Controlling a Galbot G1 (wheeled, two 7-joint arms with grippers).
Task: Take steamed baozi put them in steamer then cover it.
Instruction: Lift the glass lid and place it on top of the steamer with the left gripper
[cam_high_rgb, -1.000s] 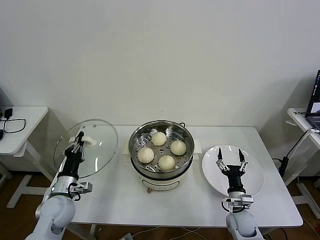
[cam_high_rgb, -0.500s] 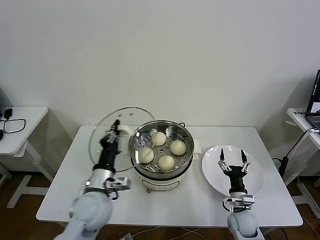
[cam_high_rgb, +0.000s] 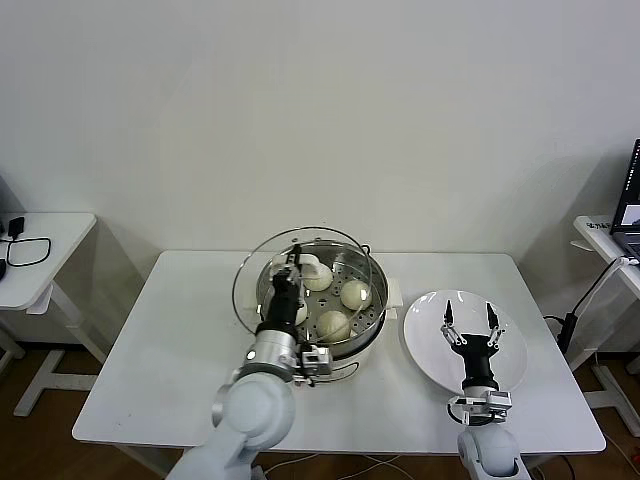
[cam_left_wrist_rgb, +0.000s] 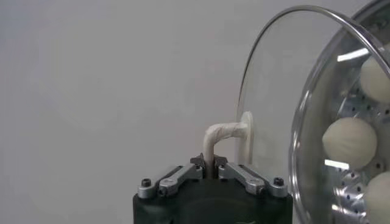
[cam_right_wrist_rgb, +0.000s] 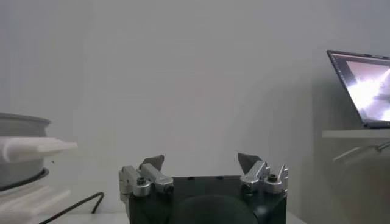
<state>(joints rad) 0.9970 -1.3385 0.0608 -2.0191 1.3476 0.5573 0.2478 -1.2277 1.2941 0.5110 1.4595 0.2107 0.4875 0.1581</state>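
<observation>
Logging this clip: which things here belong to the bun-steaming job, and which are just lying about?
Job:
baozi, four, in the steamer
glass lid, held by the left gripper

Lying about:
white plate, under the open right gripper
laptop

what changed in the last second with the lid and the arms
The left gripper, shut on the cover's handle, carried the cover from over the table's left end rightward until it hangs tilted over the steamer, not yet seated. The four baozi stayed in the steamer. The right gripper stayed open above the white plate.
</observation>
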